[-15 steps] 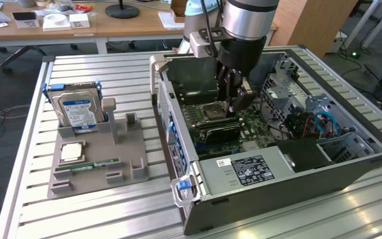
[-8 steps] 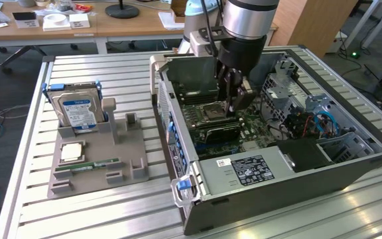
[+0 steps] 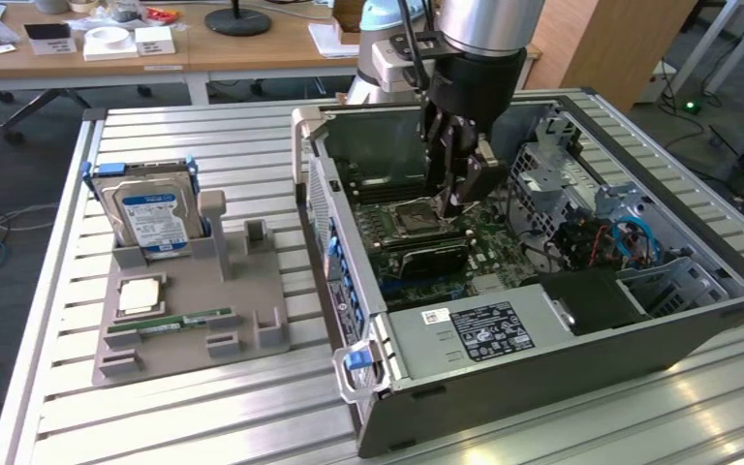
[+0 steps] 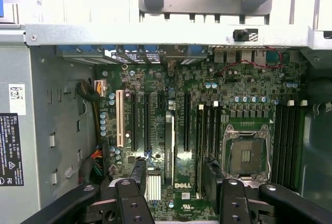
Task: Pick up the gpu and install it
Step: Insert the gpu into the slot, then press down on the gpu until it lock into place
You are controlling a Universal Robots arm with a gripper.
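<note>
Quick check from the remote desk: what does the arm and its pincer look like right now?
A silvery-grey cylindrical arm with a pale blue joint cap behind it and a black cable running up beside it. It ends in a black wrist block carrying the black pincer, whose two chunky linked fingers have round pivot bolts.

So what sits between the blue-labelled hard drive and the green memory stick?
A square silvery chip lying flat on the grey tray, in the exterior view.

Lab; robot arm [image 3: 482,29], desks [image 3: 152,58], aluminium table [image 3: 191,407]

Black gpu [image 3: 430,256] upright (seated in motherboard [image 3: 502,254])
</note>
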